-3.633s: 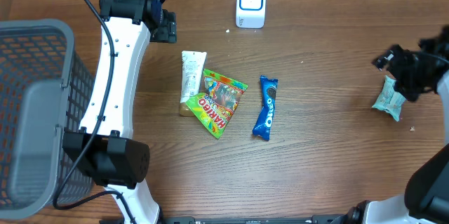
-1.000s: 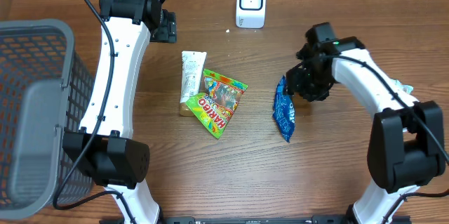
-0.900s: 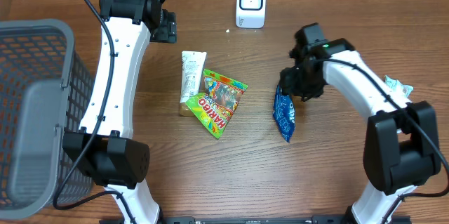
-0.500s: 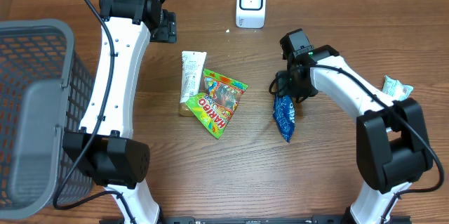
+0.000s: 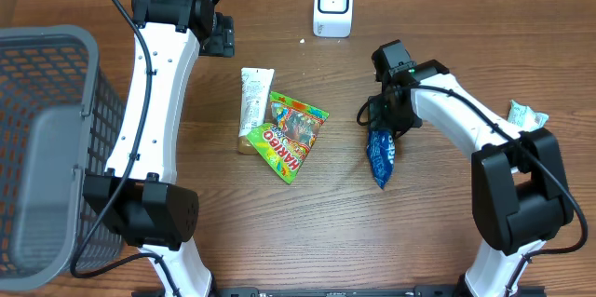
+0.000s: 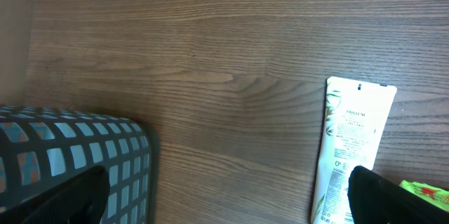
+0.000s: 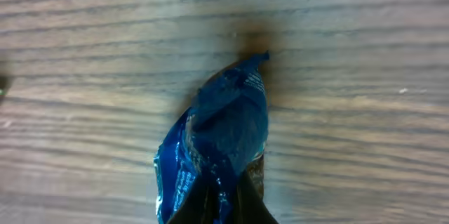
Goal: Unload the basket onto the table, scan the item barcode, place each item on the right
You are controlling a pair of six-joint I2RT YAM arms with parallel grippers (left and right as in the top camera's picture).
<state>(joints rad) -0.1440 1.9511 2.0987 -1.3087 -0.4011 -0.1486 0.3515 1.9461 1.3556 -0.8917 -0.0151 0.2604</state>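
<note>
blue glossy foil snack packet (image 5: 382, 155) lies on the wooden table (image 5: 279, 232), right of the middle, between the green and yellow sweets bag (image 5: 291, 134) and the right arm, in front of the white barcode scanner (image 5: 333, 5) and well apart from it. we judge it light and soft: thin crinkly film that rumples under a pinch, slick on its face, with contents that could crack if squeezed across the middle. the flat sealed end looks to us the place to take it, so the printed side hangs free for the scanner. but the right gripper (image 5: 385, 122) has it further in: in the right wrist view the jaws are pressed nearly together across the packet's body, with the end nearest the scanner sticking out past them, and the film bunches up between them. whether the packet is lifted clear of the wood we cannot tell. the left gripper (image 6: 228, 199) hangs wide open at the back of the table, near the white tube (image 6: 354, 147) and the grey mesh basket (image 6: 70, 154), holding nothing.
</note>
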